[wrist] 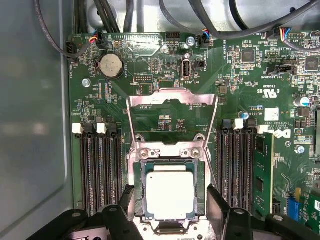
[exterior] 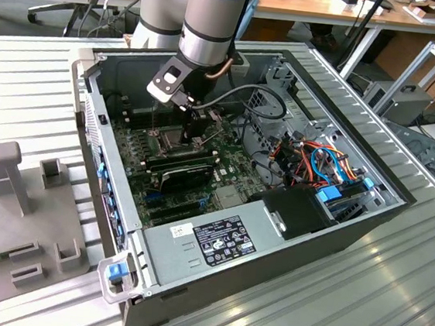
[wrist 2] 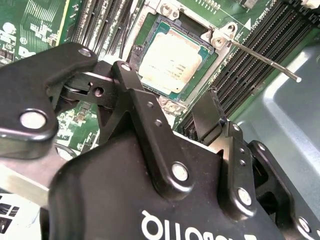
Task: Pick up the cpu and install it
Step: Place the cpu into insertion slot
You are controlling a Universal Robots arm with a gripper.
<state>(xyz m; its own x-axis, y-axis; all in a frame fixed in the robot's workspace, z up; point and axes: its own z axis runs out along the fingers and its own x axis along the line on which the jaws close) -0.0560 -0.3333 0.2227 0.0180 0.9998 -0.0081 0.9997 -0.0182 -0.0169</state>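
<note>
— Where was the cpu [wrist: 170,189] when you checked?
— It lay flat in the socket [wrist: 170,152] on the green motherboard [wrist: 250,90]. That was inside the open computer case [exterior: 335,230], which sat on the ribbed worktop [exterior: 390,298]. The socket's metal load plate [wrist: 172,100] stood hinged up, and the thin lever [wrist 2: 260,57] stuck out to one side.
— And the tool [wrist: 171,199]?
— I had it right over the socket. Its fingers [wrist: 216,205] stood spread wider than the cpu, one on each side, gripping nothing.
— Any contact?
— In both wrist views the fingers stood off the cpu's edges. I couldn't tell whether they touched the socket frame.
</note>
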